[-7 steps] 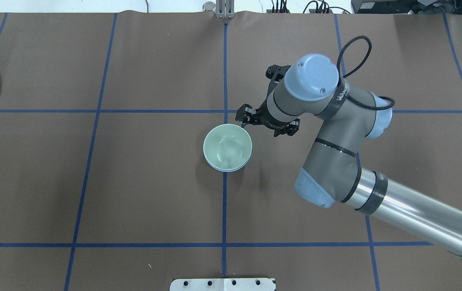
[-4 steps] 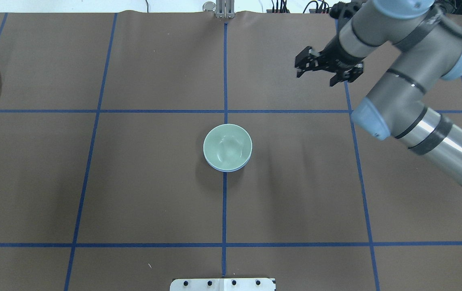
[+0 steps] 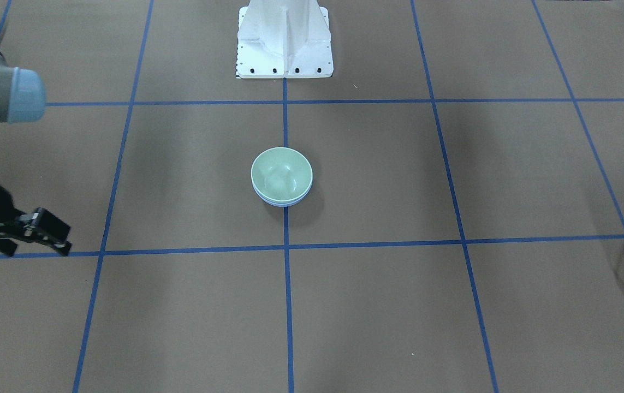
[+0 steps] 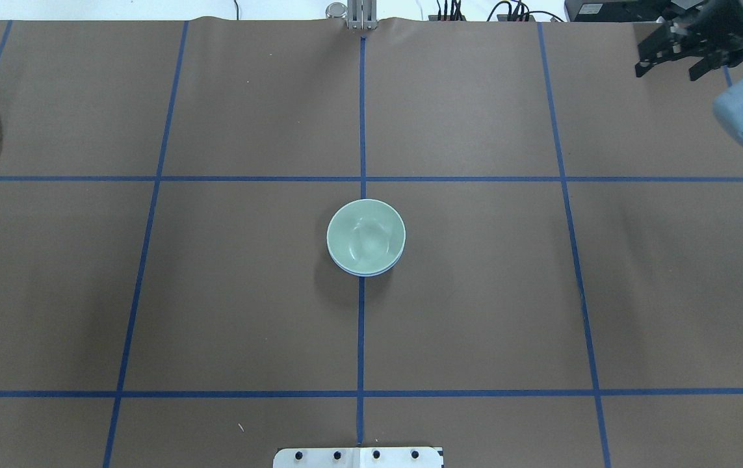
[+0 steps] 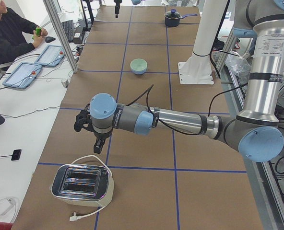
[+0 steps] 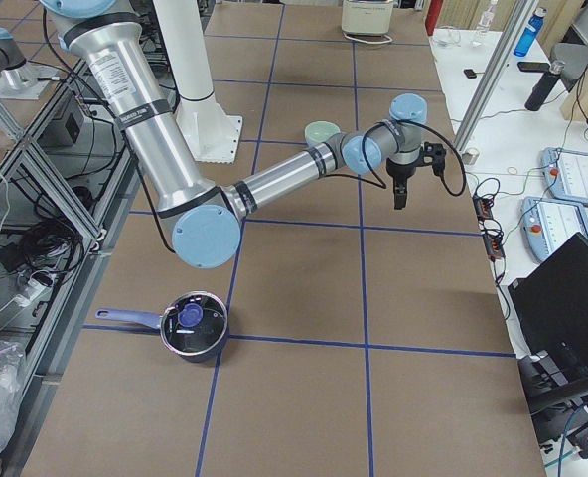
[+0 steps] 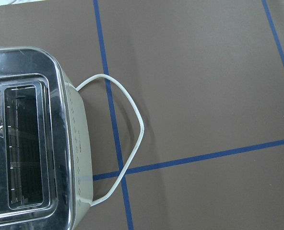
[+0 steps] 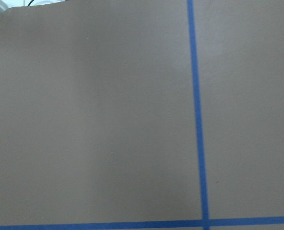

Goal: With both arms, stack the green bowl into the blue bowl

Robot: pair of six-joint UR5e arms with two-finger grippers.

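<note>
1. The green bowl (image 4: 366, 235) sat nested inside the blue bowl (image 4: 371, 273), of which only a thin rim showed underneath. The pair rested mid-table on a blue tape line (image 4: 361, 338), so I judged the stacking done.
2. The right gripper (image 4: 669, 70) hung over the table's far right corner, well apart from the bowls. Its fingers were spread and held nothing. I guessed it was parked there so it couldn't knock the stack.
3. The left gripper (image 5: 98, 143) pointed down near the toaster (image 7: 31, 143) at the table's left end, also well away from the bowls. Only the side view showed it, so I could not tell whether its fingers were spread or pressed together.
4. The toaster's white cord (image 7: 135, 120) lay looped on the table (image 4: 215, 292) beside it.
5. As for writing, a small mark on the toaster's top was too small to read, and the bowls were plain.
</note>
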